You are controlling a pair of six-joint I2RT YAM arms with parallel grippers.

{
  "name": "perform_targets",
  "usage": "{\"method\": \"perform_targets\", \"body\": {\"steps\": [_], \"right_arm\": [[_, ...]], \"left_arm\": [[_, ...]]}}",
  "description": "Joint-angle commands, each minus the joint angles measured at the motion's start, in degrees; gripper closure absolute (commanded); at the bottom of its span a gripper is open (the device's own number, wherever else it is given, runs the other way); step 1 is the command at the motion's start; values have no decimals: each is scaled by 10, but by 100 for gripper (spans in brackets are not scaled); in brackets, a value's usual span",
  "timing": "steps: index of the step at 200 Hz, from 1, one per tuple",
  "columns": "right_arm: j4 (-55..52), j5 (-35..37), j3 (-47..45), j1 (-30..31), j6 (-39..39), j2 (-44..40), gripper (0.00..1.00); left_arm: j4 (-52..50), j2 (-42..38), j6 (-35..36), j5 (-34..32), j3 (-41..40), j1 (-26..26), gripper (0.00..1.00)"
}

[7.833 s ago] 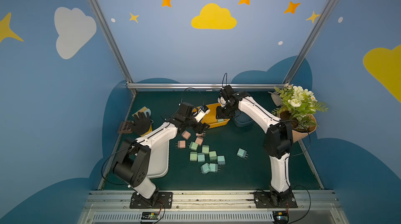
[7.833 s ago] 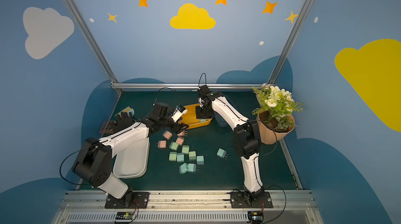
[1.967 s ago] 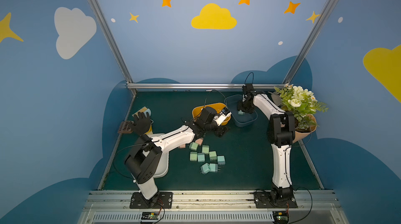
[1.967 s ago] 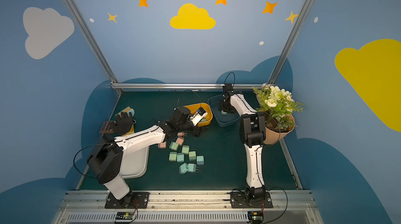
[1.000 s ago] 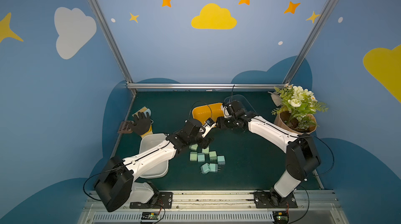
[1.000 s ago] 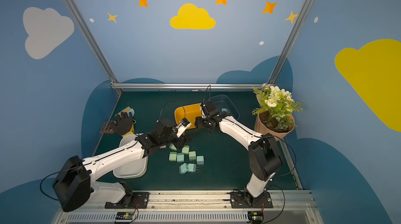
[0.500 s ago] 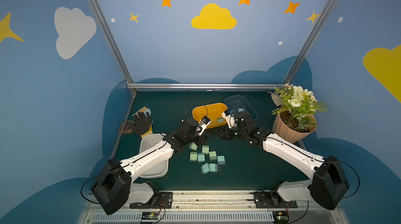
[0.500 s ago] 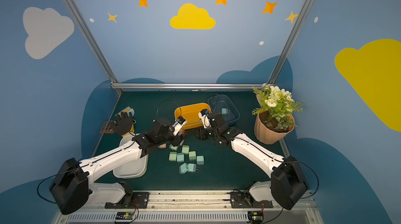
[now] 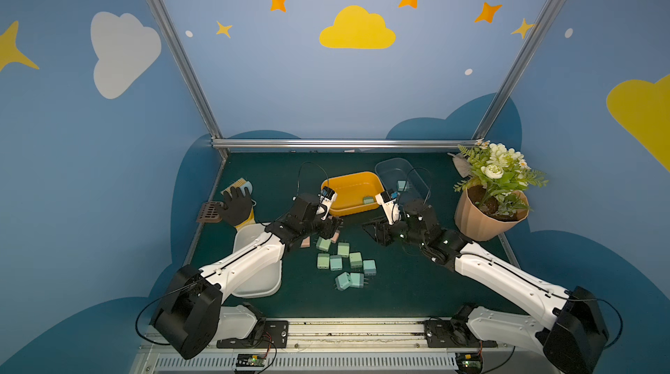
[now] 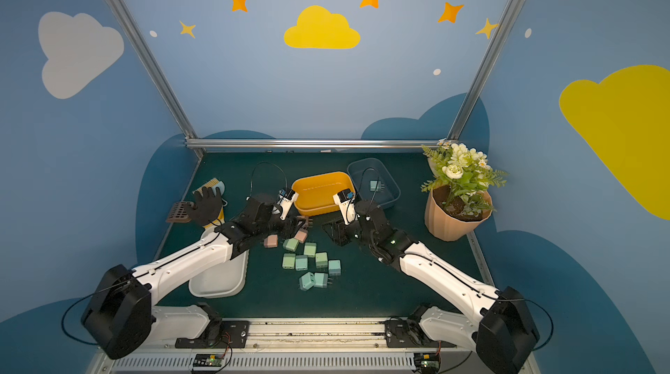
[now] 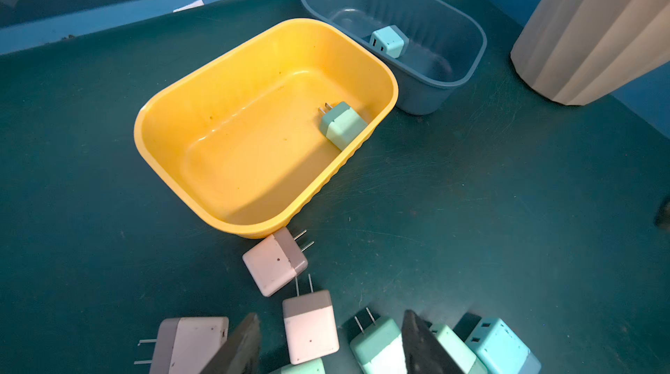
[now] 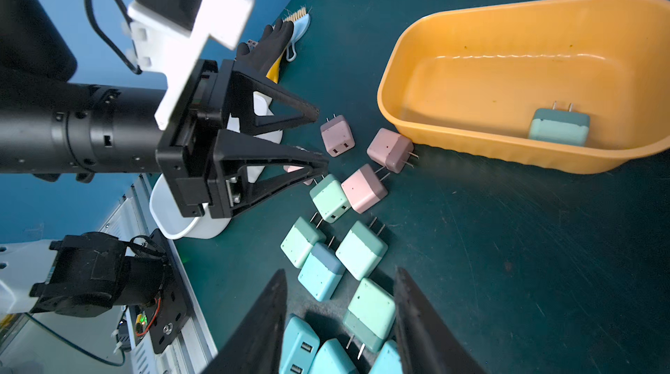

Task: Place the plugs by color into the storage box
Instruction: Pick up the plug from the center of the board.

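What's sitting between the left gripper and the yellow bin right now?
Two pink plugs lie between the left gripper and the yellow bin, in the left wrist view.

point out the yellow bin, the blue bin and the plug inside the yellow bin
yellow bin (image 11: 253,144), left wrist view, bare floor.
blue bin (image 11: 424,98), left wrist view, near outer wall.
green plug (image 11: 344,127), left wrist view, top face.
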Motion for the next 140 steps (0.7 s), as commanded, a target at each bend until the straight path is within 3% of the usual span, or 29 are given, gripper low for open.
{"method": "perform_targets", "body": {"steps": [1, 43, 83, 140], "right_arm": [[-7, 20, -9, 10, -17, -13, 52], [30, 16, -32, 12, -31, -28, 52], [16, -1, -14, 14, -40, 6, 53], [50, -14, -21, 19, -19, 50, 53]], "left_arm": [[-2, 6, -19, 12, 1, 0, 37], [-32, 38, -18, -3, 30, 6, 37], [-43, 70, -44, -10, 29, 5, 37], [-85, 124, -21, 8, 56, 5, 37]]}}
